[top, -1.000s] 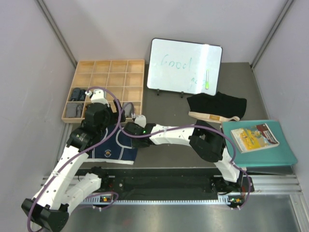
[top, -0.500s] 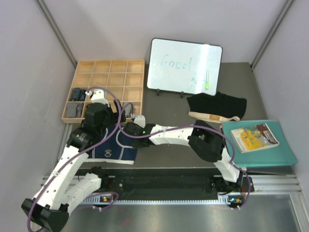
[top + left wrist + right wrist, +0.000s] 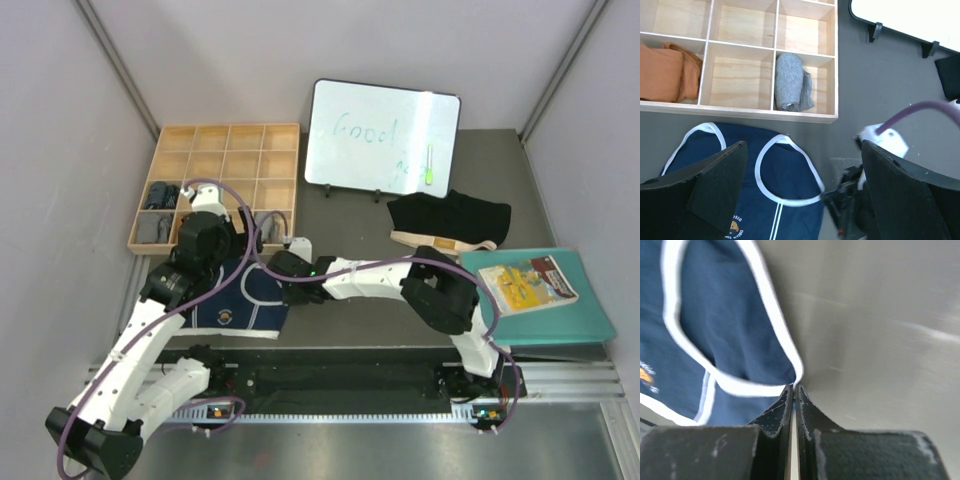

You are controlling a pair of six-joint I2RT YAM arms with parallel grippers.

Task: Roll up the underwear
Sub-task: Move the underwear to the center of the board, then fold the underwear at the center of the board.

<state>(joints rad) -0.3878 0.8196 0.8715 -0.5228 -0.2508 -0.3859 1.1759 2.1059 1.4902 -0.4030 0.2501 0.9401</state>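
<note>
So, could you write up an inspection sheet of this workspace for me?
Surface: dark grey table.
Job's things: navy briefs flat near the arms; black briefs flat by the whiteboard; grey roll in the tray's near right compartment.
Clutter: whiteboard, teal binder with booklet, orange cloth in the tray.
Grippers: left gripper open above the navy briefs; right gripper shut on their edge.
Cables: purple cables loop over both arms.
Surroundings: grey walls.
</note>
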